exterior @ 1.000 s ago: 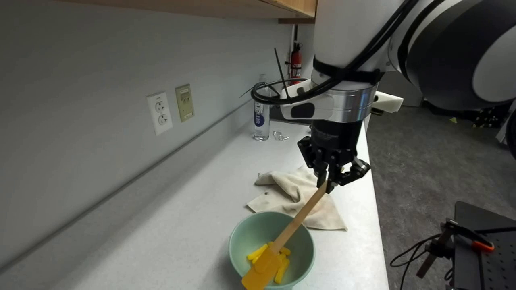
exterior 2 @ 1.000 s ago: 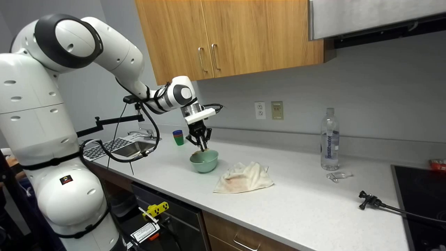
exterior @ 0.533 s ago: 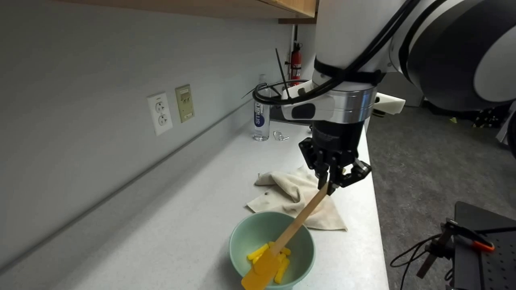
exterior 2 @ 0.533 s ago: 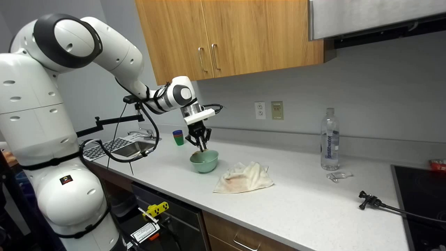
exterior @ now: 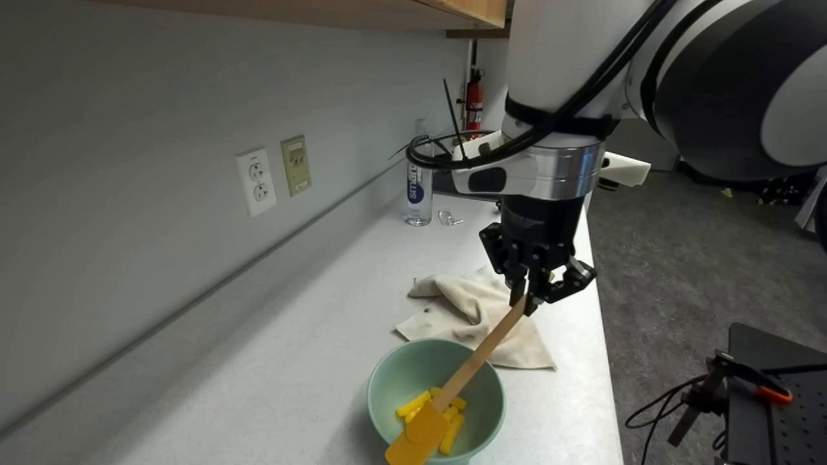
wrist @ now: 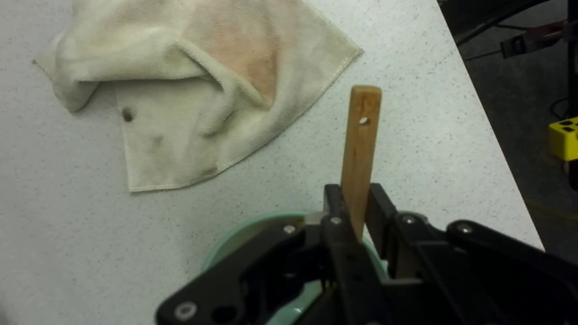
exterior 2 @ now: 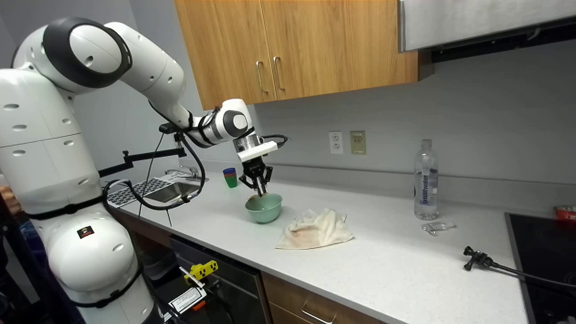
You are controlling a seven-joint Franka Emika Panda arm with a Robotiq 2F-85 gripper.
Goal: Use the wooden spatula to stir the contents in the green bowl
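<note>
My gripper is shut on the wooden handle of the spatula, above and to one side of the green bowl. The spatula slants down into the bowl, its orange head over several yellow pieces; I cannot tell whether it touches them. The bowl stands on the counter, below my gripper in an exterior view. In the wrist view the handle end with its hole sticks out between the fingertips, and the fingers hide most of the bowl.
A crumpled beige cloth lies beside the bowl. A water bottle and a small clear object stand farther along the counter. Stacked cups and a sink are on the opposite side. The wall runs behind.
My gripper has moved very slightly sideways with the spatula, and the handle leans much as before. The spatula head, bowl and yellow pieces look almost unchanged.
</note>
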